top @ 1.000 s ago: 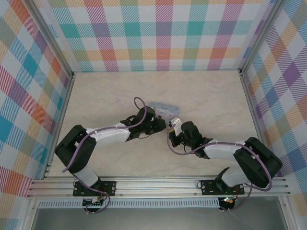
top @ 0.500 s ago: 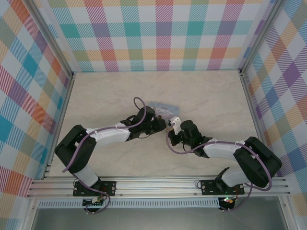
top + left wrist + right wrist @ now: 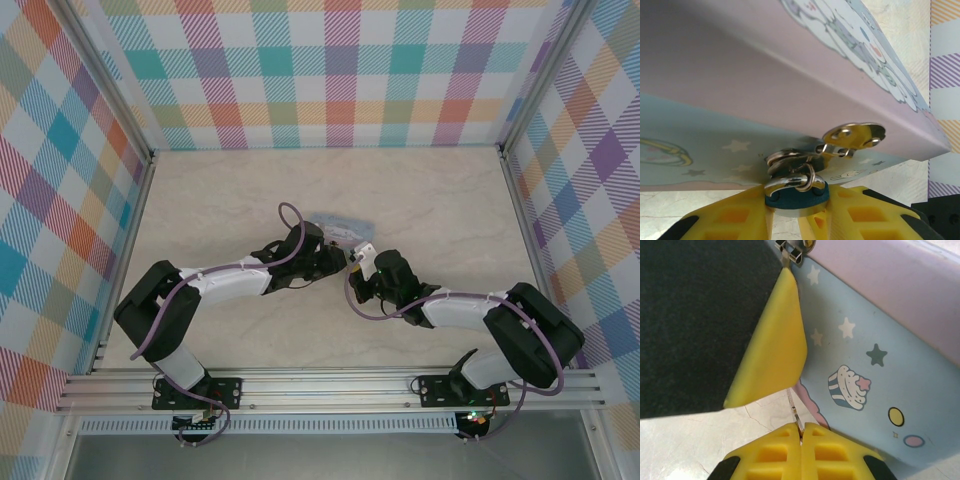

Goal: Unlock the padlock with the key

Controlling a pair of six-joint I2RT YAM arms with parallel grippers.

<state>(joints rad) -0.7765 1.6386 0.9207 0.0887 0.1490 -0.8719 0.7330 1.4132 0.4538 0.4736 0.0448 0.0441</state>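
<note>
From above, the left gripper [image 3: 338, 258] and right gripper [image 3: 358, 260] meet near the centre of the frame, just below the pale blue tin [image 3: 338, 226] on the marbled table [image 3: 220, 200]; how their fingers stand cannot be told at this size

In the left wrist view, the yellow fingers [image 3: 730, 215] at the bottom edge are narrowly closed around the dark blue padlock [image 3: 796, 195], low centre. Its silvery shackle [image 3: 789, 183] threads the tin's metal hasp [image 3: 855, 137]

In the right wrist view, at bottom centre, the fingers [image 3: 777, 452] are pressed together, pinching the thin key [image 3: 793, 410], which points upward beside the tin's starred wall
</note>
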